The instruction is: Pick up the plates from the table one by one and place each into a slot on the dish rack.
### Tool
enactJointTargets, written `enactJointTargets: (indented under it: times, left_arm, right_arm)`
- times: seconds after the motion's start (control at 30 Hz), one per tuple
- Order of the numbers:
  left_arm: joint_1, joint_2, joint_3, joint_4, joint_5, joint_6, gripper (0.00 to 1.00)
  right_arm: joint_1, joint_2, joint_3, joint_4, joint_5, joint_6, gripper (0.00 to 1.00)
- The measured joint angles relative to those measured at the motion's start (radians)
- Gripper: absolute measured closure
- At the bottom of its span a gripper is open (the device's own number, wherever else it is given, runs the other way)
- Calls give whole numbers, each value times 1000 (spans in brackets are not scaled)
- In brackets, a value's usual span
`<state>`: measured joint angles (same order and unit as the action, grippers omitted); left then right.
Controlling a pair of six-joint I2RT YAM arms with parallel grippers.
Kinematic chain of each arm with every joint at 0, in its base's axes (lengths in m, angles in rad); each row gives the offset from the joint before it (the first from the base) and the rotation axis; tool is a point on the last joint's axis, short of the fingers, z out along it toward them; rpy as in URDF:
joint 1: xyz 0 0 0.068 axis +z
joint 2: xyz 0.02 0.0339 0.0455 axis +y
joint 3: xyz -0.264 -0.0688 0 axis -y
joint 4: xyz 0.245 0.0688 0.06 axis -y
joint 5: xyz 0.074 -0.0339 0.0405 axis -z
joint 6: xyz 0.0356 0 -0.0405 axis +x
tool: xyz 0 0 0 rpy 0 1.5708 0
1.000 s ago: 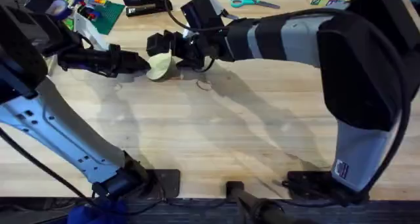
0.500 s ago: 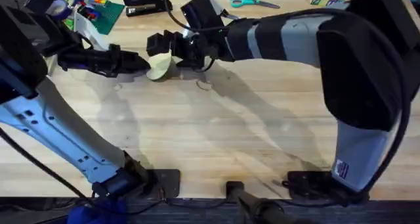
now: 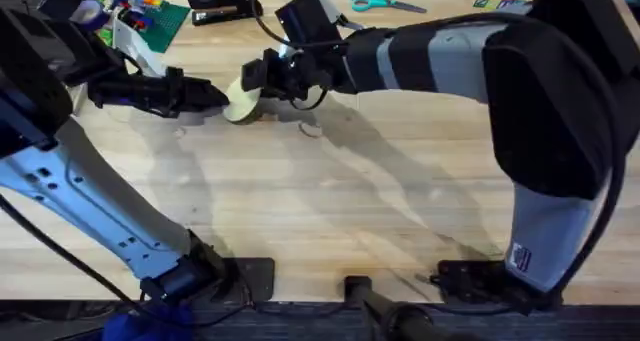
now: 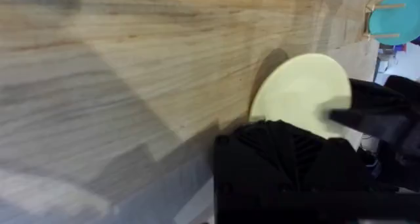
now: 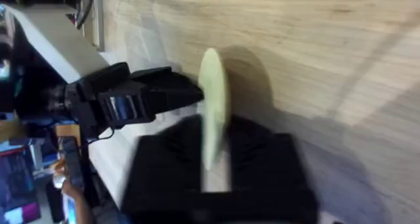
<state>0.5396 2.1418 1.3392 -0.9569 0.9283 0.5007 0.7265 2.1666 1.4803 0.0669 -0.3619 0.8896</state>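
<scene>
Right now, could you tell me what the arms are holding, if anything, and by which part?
The right gripper holds the pale yellow plate by its rim, on edge. The left gripper touches the plate's opposite edge; whether it grips is unclear.

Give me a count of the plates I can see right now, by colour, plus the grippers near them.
Pale yellow plate: 1, on edge at the far side of the table, between both grippers.
Teal plate: 1, in the wooden rack.
Grippers: 2, left gripper and right gripper.
Total: 2 plates, 2 grippers.
</scene>
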Motion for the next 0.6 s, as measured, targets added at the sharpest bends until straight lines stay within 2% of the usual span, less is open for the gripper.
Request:
enactJointTargets:
  times: [0.03,0.1,0.47,0.6]
  left_arm:
    - [0,0,0,0,1,0,960]
    - [1,0,0,0,2,0,960]
    - [1,1,1,-4,3,0,960]
    - [1,19,32,-53,2,22,961]
  right_arm:
    - [0,0,0,-5,3,2,911]
    - [-3,2,0,-9,7,4,966]
    - [-3,2,0,-8,9,4,970]
    - [-3,2,0,-8,5,4,970]
